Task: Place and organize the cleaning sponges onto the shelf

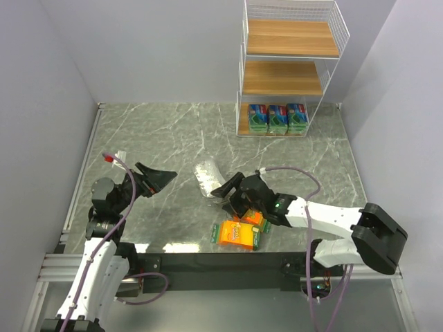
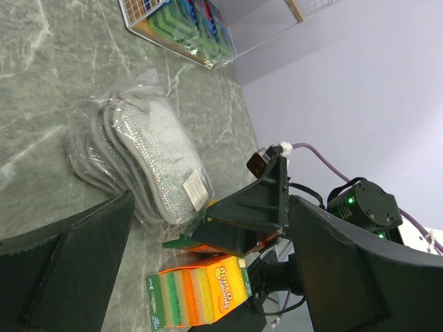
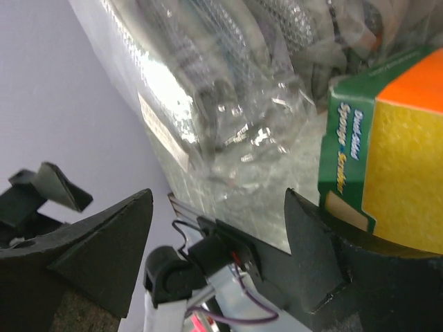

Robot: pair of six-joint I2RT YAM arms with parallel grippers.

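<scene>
Three blue-and-green packs [image 1: 277,119] on bottom tier of shelf [image 1: 289,76]. Pick step in hand. My right hand [image 1: 229,194] spread wide, empty, low over worktop [image 1: 159,131], between silvery pack [image 1: 206,178] and orange packs [image 1: 235,234]. Left hand [image 1: 158,174] released, idle. Target unclear from wrist view, probably orange. Next: straddle one pack, clench, carry to shelf.

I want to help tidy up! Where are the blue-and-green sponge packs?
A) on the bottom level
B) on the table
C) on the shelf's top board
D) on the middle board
A: the three blue-and-green sponge packs sit side by side on the bottom level of the shelf.
</scene>
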